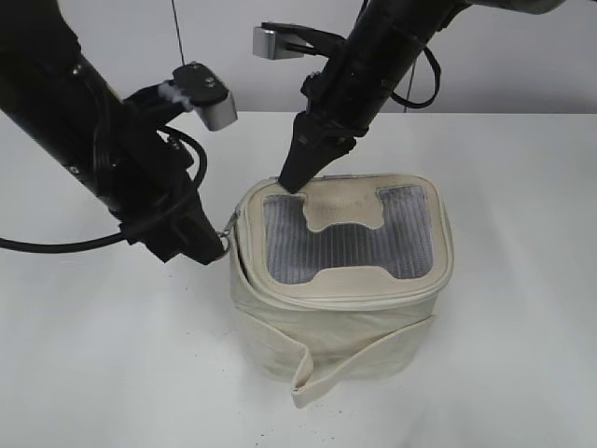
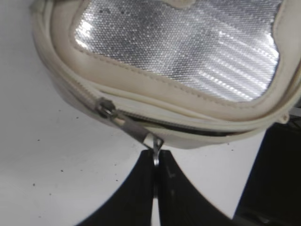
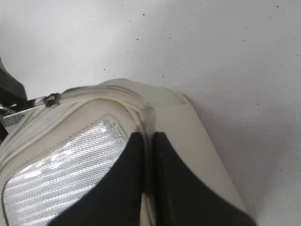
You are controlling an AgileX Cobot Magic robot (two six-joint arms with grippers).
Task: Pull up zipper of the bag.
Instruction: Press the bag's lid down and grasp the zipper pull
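Left gripper (image 1: 216, 245) apparently pinches the zipper (image 1: 229, 231) pull; right gripper (image 1: 292, 182) pinches the bag's top edge.

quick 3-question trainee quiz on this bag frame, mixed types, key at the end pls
1. True or false: the left gripper is shut on the ring of a zipper pull.
2. Where do the right gripper's fingertips pinch? A) on the table B) on the bag's top edge, at the mesh panel's corner C) on the strap
3. Fill in: the bag stands on a plain ____ table.

Key: 1 true; 2 B; 3 white.
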